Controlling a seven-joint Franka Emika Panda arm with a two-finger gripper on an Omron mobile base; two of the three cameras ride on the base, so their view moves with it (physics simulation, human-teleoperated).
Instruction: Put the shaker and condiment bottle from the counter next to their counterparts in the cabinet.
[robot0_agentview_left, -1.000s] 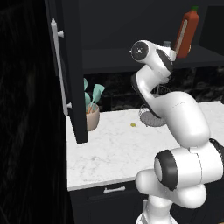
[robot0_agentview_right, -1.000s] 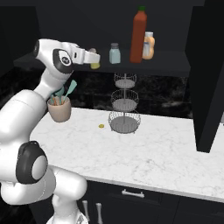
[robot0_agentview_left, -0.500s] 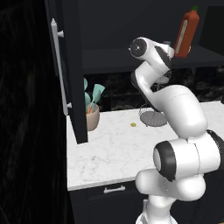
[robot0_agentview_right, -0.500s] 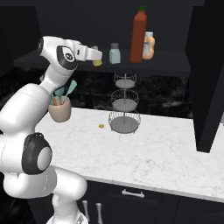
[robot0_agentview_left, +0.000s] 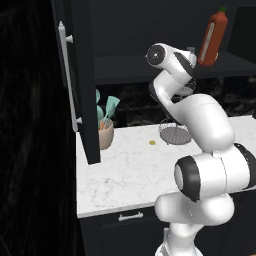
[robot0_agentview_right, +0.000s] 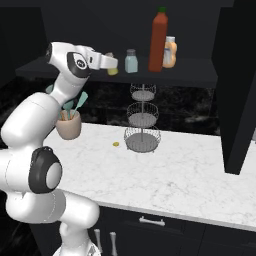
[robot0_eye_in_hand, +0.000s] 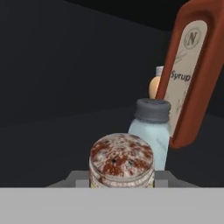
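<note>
Yellow shaker (robot0_agentview_right: 112, 70) sits clamped between the fingers (robot0_agentview_right: 112, 63) at the cabinet shelf (robot0_agentview_right: 190, 75), just left of the pale blue-grey shaker (robot0_agentview_right: 131, 61). Since a second ago the arm has reached further in toward the shelf, carrying the yellow shaker closer to the blue-grey one; half a second ago it was already nearly there. The red bottle (robot0_agentview_right: 158, 33), the orange bottle (robot0_agentview_right: 170, 52) and the blue-grey shaker have not moved.

Seen from the hand, the yellow shaker's speckled brown-and-white cap (robot0_eye_in_hand: 121, 159) is at the bottom, with the blue-grey shaker (robot0_eye_in_hand: 149, 131) right behind it, too close to tell whether they touch. The red bottle (robot0_eye_in_hand: 194, 74) rises tilted in this rolled view at the right; its pale label reads "Syrup" under a round mark with an "N". The orange bottle (robot0_eye_in_hand: 153, 87) peeks out behind it.

From the left base view, the red bottle (robot0_agentview_left: 213, 37) stands above the arm's wrist, and the open cabinet door (robot0_agentview_left: 80, 80) with its silver bar handle (robot0_agentview_left: 67, 82) hangs at the left.

On the white marble tabletop (robot0_agentview_right: 190, 175) stand a three-tier wire basket (robot0_agentview_right: 142, 120) and a clay pot of teal utensils (robot0_agentview_right: 69, 124), with a small yellow speck (robot0_agentview_right: 116, 144) between them.
</note>
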